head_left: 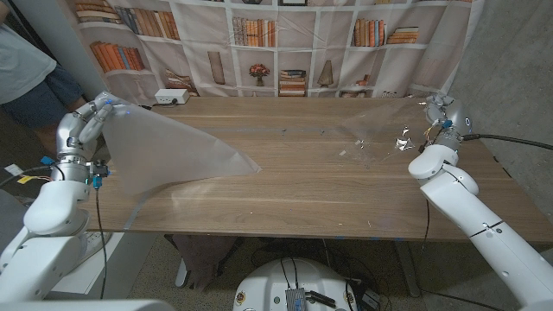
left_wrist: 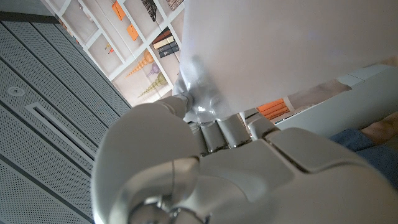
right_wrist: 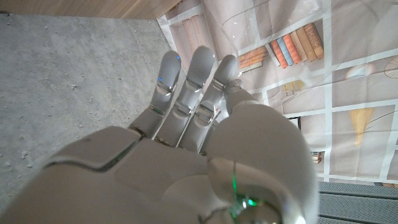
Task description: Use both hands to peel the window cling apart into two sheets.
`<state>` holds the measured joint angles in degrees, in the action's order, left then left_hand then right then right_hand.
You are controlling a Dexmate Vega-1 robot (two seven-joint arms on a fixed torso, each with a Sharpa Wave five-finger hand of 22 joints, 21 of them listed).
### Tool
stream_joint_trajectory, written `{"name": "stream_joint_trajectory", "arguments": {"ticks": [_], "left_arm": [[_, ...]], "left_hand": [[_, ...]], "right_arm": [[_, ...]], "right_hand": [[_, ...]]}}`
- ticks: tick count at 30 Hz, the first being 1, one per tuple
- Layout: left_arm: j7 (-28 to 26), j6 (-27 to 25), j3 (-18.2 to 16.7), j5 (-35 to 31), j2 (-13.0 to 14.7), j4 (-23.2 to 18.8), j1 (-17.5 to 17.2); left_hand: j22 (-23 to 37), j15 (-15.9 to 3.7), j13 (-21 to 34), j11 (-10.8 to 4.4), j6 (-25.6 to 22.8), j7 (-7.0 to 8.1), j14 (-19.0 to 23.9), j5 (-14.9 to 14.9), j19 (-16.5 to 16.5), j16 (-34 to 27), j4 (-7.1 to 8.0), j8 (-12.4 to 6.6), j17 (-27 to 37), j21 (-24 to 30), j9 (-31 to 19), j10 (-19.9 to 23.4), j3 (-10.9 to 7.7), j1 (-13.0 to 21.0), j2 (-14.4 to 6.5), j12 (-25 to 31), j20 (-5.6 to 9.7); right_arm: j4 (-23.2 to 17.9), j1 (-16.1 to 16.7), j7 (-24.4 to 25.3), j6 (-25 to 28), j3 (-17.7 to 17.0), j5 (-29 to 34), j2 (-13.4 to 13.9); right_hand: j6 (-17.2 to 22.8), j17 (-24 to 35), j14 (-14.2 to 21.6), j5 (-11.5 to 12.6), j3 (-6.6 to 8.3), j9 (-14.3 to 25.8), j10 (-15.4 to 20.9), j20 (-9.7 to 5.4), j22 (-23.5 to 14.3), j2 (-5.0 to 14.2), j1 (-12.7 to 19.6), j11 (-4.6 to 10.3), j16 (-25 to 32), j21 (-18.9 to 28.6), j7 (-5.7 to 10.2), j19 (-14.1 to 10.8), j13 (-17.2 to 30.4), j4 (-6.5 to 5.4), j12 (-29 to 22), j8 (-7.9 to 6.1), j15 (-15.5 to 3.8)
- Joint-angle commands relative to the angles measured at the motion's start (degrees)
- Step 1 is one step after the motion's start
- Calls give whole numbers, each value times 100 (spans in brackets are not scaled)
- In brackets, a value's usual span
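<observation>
Handling this window cling looks like fiddly work: I'd judge it near weightless, limp and floppy, prone to static and to creasing or stretching if tugged hard, so the sensible hold is a pinch right at a corner or edge, pulling slowly outward. The two layers already appear parted. The frosted sheet (head_left: pixel 168 147) hangs from the left hand (head_left: pixel 86 128), raised over the table's (head_left: pixel 302 207) left edge, and droops down across the wood toward the middle, a milky, semi-opaque film with a pointed free corner. In the left wrist view its fingers (left_wrist: pixel 211 121) are closed on a crumpled bit of that film. The clear sheet (head_left: pixel 380 121) is far harder to see, just glints and a faint outline near the table's far right corner, running up to the right hand (head_left: pixel 436 117). That hand's fingers (right_wrist: pixel 193 81) lie close together and nearly straight in its wrist view; a thin curved film edge shows beside them, but I cannot tell whether they actually pinch it.
</observation>
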<state>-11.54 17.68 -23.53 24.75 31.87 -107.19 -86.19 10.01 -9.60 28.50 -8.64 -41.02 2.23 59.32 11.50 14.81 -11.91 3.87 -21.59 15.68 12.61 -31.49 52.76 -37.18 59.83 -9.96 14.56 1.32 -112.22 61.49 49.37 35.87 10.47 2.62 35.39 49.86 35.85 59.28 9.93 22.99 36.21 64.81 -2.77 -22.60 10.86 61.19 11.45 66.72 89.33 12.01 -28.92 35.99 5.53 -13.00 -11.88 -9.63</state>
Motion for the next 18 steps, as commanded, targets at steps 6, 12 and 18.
{"name": "stream_joint_trajectory", "arguments": {"ticks": [6, 12, 18], "left_arm": [[238, 111, 264, 133, 109, 180, 224], [270, 237, 441, 126, 153, 328, 349], [245, 278, 510, 143, 197, 293, 362]], "left_hand": [[-5, -309, 14, -63, -49, 47, 19, 5, -769, -71, -17, 5, 23, -280, -65, 45, -21, 28, -29, 45, -123], [-5, -328, 5, -87, -97, 130, 52, 1, -718, -100, -36, -9, 37, -212, -85, 69, -21, 40, -36, 53, -11], [22, -326, 8, -120, -157, 156, 72, -6, -480, -123, -38, -31, 49, -92, -109, 115, -13, 40, -46, 73, 76]], "right_arm": [[-115, -118, -135, -185, 253, 180, 193], [-96, -187, -238, -246, 328, 226, 237], [-4, -204, -282, -532, 400, 237, 224]], "right_hand": [[31, 2, 17, 35, 11, 30, 23, -910, -8, -7, -46, -12, 18, 35, -2, -15, 6, 13, -42, -17, -346], [37, 15, 31, 34, 6, 26, 18, -907, -9, -8, -55, -12, 33, 37, -1, -16, 4, 7, -39, -18, -346], [43, 15, 28, 34, 7, 27, 26, -909, -9, -7, -54, -12, 32, 36, 0, -15, 6, 6, -43, -22, -345]]}}
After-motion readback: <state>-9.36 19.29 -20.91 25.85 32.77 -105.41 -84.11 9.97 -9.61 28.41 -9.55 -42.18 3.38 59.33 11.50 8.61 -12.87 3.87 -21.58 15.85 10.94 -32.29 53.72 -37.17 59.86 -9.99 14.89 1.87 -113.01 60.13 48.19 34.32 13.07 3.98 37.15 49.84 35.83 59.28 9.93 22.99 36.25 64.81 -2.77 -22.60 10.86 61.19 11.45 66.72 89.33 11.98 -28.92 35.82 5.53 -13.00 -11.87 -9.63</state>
